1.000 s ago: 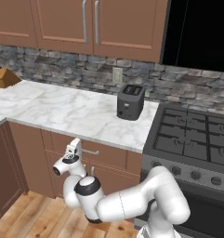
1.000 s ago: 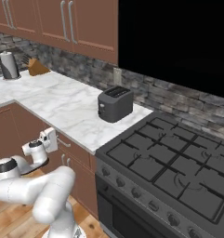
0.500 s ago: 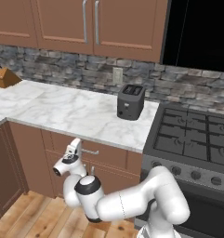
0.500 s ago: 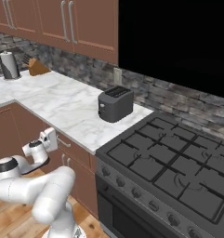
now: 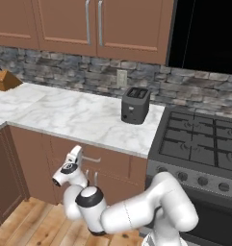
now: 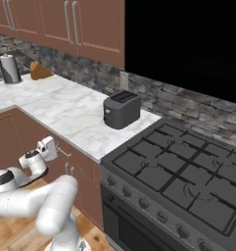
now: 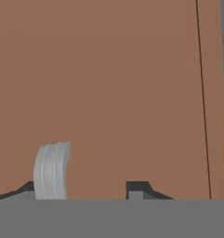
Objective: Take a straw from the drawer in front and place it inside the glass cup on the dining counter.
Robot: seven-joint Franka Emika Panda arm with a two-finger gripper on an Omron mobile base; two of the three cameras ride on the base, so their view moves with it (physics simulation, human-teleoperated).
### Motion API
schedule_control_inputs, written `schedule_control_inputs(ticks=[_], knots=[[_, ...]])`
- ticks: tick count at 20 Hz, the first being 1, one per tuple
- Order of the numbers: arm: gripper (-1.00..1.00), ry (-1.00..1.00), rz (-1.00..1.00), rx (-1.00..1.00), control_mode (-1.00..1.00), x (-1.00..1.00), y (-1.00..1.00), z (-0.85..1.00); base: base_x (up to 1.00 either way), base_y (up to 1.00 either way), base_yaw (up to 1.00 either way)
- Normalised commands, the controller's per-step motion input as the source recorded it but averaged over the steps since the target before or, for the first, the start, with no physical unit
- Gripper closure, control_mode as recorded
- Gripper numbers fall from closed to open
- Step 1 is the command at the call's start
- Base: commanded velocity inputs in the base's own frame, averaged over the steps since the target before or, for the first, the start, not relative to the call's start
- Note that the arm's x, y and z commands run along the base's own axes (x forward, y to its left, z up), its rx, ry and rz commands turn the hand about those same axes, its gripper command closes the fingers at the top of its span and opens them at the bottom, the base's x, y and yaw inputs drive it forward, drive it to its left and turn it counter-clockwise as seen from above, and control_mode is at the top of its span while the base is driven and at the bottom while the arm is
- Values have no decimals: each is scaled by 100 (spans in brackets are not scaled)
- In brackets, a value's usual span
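The arm has moved slightly since the earlier pictures; camera and kitchen look the same, and the gripper (image 5: 80, 154) stays pressed close against the drawer (image 5: 108, 161) under the worktop. From the left base view the white hand points its tip at the flat brown wooden front, right at the slim silver bar handle (image 5: 92, 159). From the right base view the gripper (image 6: 52, 147) sits just beside this same handle (image 6: 63, 152). In the hand view the smooth brown wood (image 7: 118, 83) is very near, the handle (image 7: 51, 170) appears as a short curved grey piece with fine ridges, and one dark finger tip (image 7: 137, 188) stands to its right. The handle seems to lie between the tips, but I cannot tell if the jaws already pinch it or are only half way closed. The drawer is shut, its front flush with the cabinet. On the white grey-veined marble worktop (image 5: 79, 117) stands a dark boxy toaster (image 5: 135, 105), before a rough stone backsplash (image 5: 88, 72). To the right is a black gas stove (image 6: 188, 171) with cast grates.
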Motion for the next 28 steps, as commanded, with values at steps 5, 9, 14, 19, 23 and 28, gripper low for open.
schedule_control_inputs(ticks=[5,9,14,19,23,28], knots=[[100,-11,0,-2,-100,-49,14,0,0,0,0],[100,-7,0,0,-100,-61,28,3,0,0,0],[100,-1,0,0,-100,-69,45,8,0,0,0],[100,0,-3,0,-100,-77,58,10,0,0,0],[100,0,-5,0,-100,-77,69,10,0,0,0],[100,0,-5,0,-100,-71,74,6,0,0,0]])
